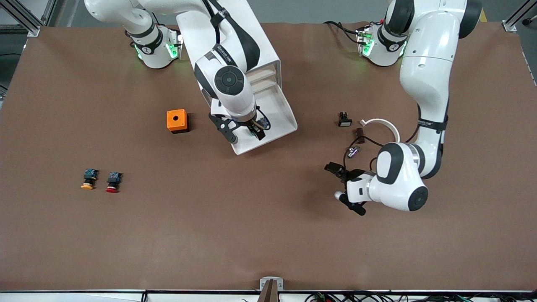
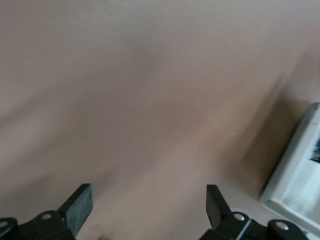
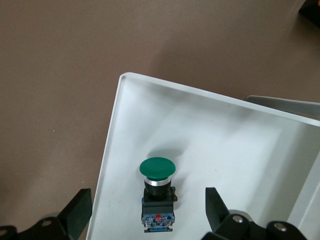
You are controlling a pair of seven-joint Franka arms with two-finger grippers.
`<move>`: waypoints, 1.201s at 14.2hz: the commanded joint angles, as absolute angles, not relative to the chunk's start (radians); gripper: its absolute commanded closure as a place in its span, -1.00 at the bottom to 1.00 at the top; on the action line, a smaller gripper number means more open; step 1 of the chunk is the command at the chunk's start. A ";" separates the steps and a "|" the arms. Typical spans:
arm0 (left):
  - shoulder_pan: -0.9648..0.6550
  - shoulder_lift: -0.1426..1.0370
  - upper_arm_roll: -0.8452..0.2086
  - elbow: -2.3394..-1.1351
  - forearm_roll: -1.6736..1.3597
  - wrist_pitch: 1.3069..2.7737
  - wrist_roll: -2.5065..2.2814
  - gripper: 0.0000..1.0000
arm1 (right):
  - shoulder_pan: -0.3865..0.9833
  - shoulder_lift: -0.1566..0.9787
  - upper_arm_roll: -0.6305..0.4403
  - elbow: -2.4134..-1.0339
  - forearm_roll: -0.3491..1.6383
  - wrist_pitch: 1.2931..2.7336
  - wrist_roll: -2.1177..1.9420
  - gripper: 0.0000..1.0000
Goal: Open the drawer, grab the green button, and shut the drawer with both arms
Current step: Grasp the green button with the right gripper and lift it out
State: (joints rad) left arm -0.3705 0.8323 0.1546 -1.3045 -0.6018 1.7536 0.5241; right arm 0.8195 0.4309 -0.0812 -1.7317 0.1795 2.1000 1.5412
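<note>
A wide brown table (image 1: 268, 235) is spread under both arms, with metal framing seen at its corners. The white four-drawer cabinet (image 1: 268, 54) is set between the two arm bases, largely covered by the right arm. Its drawer (image 1: 281, 113) is pulled out toward the front camera, and its shallow white tray is exposed.

The right gripper (image 1: 243, 132) is held over the open drawer, its jaws spread wide with nothing between them. In the right wrist view the button (image 3: 158, 192) is seen lying on the drawer floor (image 3: 225, 150), green cap up toward the tray's rim, between the two fingertips (image 3: 77, 210) but untouched by them.

The left gripper (image 1: 346, 188) is held low over bare table toward the left arm's end, nearer to the front camera than the cabinet; its jaws are also spread wide and empty. A white edge (image 2: 300, 175) at the border of the left wrist view is probably the drawer, though blur prevents certainty.

An orange box (image 1: 177, 121) is placed beside the drawer toward the right arm's end. A white ring (image 1: 384, 124), a small black part (image 1: 344, 119) and some dark cabled pieces (image 1: 356, 142) are scattered near the left arm. A yellow-capped button (image 1: 88, 179) and a red-capped button (image 1: 113, 182) are laid just beside each other, well apart from the cabinet.
</note>
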 commanded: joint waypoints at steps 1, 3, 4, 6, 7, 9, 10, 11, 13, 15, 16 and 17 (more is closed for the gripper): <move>-0.382 0.822 0.198 -1.284 -0.552 1.756 0.521 -1.00 | 0.851 0.472 -0.091 -1.704 0.189 2.103 1.555 -1.00; -0.393 0.824 0.225 -1.264 -0.525 1.763 0.522 -1.00 | 0.854 0.486 -0.091 -1.703 0.192 2.129 1.555 -1.00; -0.405 0.822 0.229 -1.258 -0.481 1.778 0.517 -1.00 | 0.861 0.497 -0.091 -1.703 0.190 2.131 1.555 -1.00; -0.423 0.821 0.230 -1.258 -0.408 1.815 0.508 -1.00 | 0.877 0.509 -0.091 -1.701 0.184 2.134 1.549 -1.00; -0.422 0.821 0.230 -1.258 -0.397 1.830 0.506 -1.00 | 0.877 0.511 -0.091 -1.704 0.186 2.132 1.543 -1.00; -0.423 0.821 0.258 -1.258 -0.396 1.850 0.451 -1.00 | 0.885 0.514 -0.091 -1.706 0.186 2.132 1.540 -1.00; -0.431 0.819 0.270 -1.258 -0.396 1.851 0.401 -1.00 | 0.896 0.517 -0.091 -1.706 0.186 2.134 1.540 -1.00; -0.442 0.819 0.284 -1.258 -0.394 1.852 0.344 -1.00 | 0.899 0.523 -0.091 -1.706 0.186 2.134 1.539 -1.00; -0.480 0.819 0.327 -1.258 -0.388 1.852 0.246 -1.00 | 0.900 0.537 -0.091 -1.704 0.186 2.144 1.537 -1.00; -0.534 0.819 0.383 -1.258 -0.387 1.852 0.139 -1.00 | 0.911 0.543 -0.091 -1.704 0.186 2.149 1.537 -1.00; -0.560 0.819 0.411 -1.259 -0.387 1.852 0.082 -1.00 | 0.913 0.543 -0.091 -1.704 0.186 2.149 1.537 -1.00; -0.577 0.821 0.423 -1.259 -0.387 1.850 0.013 -1.00 | 0.914 0.543 -0.091 -1.703 0.186 2.149 1.537 -0.75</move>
State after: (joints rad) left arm -0.5249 0.8281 0.3773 -1.2563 -0.4094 1.8471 0.1251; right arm 0.8985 0.5306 -0.0807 -1.7198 0.1793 2.1472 1.5414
